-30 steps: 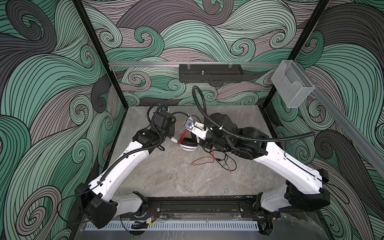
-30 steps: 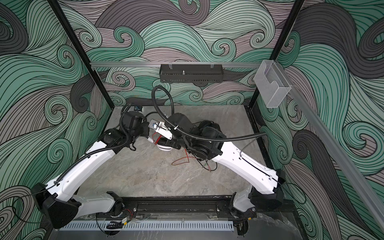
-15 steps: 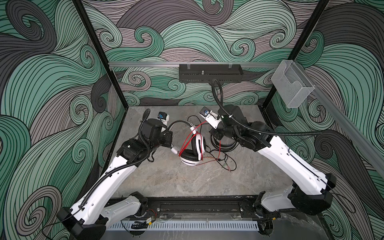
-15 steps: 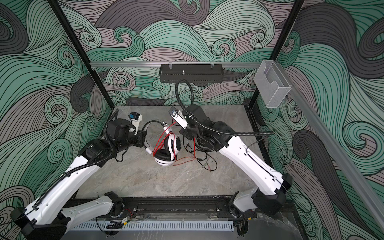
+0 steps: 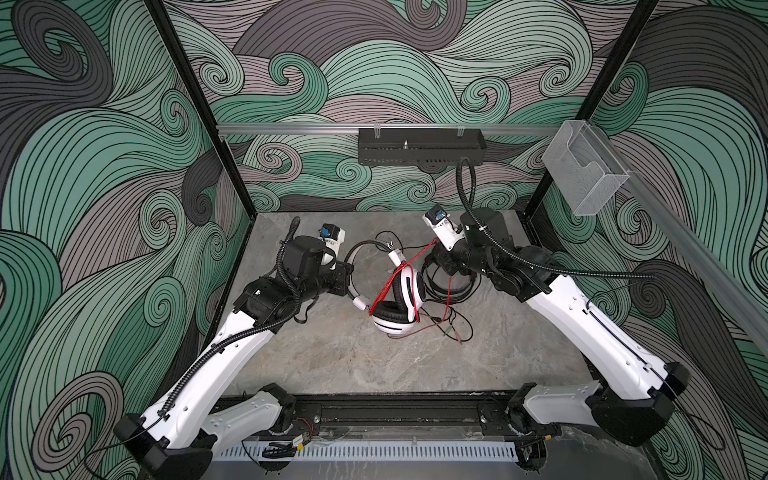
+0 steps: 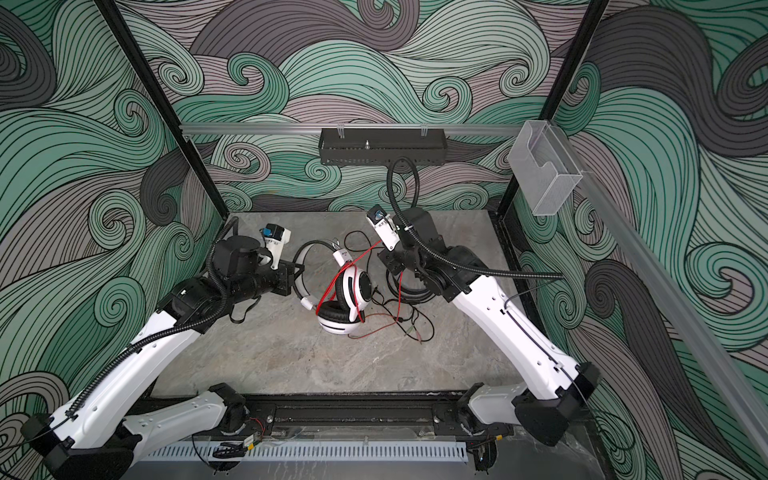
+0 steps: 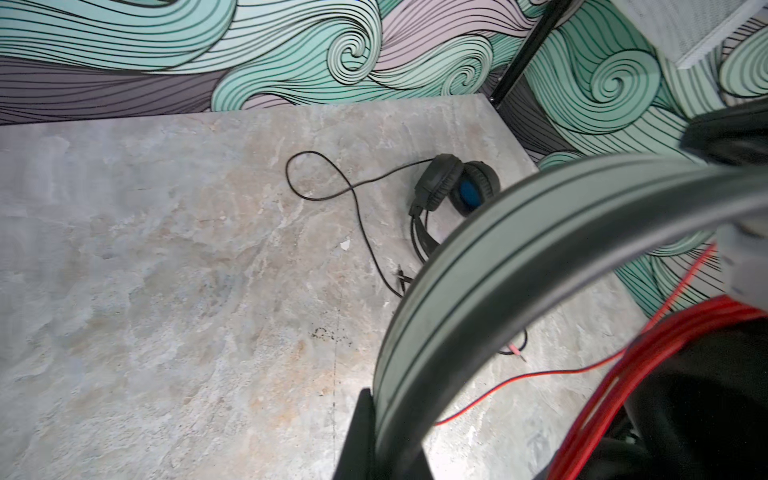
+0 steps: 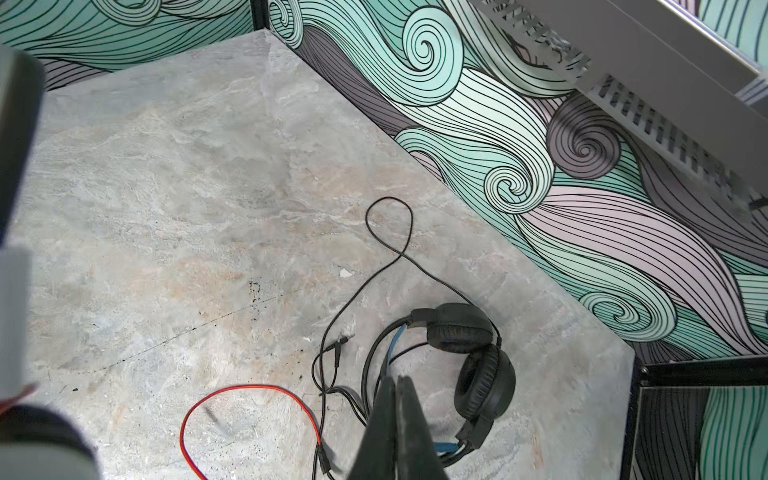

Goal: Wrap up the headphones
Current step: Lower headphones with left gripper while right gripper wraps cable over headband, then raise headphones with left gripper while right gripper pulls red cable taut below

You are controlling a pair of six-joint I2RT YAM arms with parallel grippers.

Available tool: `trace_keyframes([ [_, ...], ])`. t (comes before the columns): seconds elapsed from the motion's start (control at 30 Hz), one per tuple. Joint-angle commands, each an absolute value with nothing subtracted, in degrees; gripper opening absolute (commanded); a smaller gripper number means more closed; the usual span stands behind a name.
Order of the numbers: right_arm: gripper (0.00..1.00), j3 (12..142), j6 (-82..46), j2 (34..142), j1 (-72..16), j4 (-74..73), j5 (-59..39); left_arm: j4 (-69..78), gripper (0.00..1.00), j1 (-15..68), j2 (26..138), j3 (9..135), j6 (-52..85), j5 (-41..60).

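The white headphones (image 5: 397, 322) (image 6: 338, 322) hang over mid-table with their cups folded together. The thin red cable (image 5: 386, 291) is looped over the cups, and its loose end (image 8: 249, 388) trails on the table. My left gripper (image 5: 347, 270) (image 7: 386, 409) is shut on the white headband (image 7: 519, 232). One red strand rises toward my right wrist, and its end is hidden. My right gripper (image 5: 432, 264) (image 8: 397, 380) is shut above the black headphones (image 5: 451, 286) (image 8: 482, 374), and nothing shows between its fingers (image 8: 384, 415). The black pair has blue accents and lies flat at the back right.
The black cable (image 8: 390, 232) curls in a loop toward the back wall, with its plugs (image 8: 338, 347) near the red cable. A black perforated tray (image 5: 419, 147) hangs on the back wall. A grey-white mesh holder (image 5: 586, 174) sits on the right rail.
The arms, close together over the white headphones a second ago, have pulled apart. The left drew the headband toward the front. The right swung back right over the black headphones.
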State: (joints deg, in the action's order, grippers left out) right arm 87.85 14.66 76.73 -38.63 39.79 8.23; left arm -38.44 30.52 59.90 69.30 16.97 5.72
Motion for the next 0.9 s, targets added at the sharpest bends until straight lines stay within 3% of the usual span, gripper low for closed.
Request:
trace_keyframes([
  [0.0, 0.11, 86.5, 12.81, 77.17, -37.34, 33.99, 2.72, -35.03, 0.0, 30.67, 58.76, 74.23, 19.36, 13.83],
  [0.4, 0.22, 72.0, 1.94, 71.24, -35.96, 9.87, -17.28, -32.13, 0.0, 30.65, 61.49, 86.99, 25.15, 17.93],
  [0.63, 0.27, 65.5, -12.39, 70.73, -32.31, -4.63, -23.76, -21.7, 0.0, 30.66, 63.75, 90.51, 33.66, 20.25],
  [0.87, 0.27, 62.53, -18.55, 73.36, -32.17, -10.55, -27.43, -19.33, 0.0, 30.6, 67.58, 98.34, 37.11, 20.04],
])
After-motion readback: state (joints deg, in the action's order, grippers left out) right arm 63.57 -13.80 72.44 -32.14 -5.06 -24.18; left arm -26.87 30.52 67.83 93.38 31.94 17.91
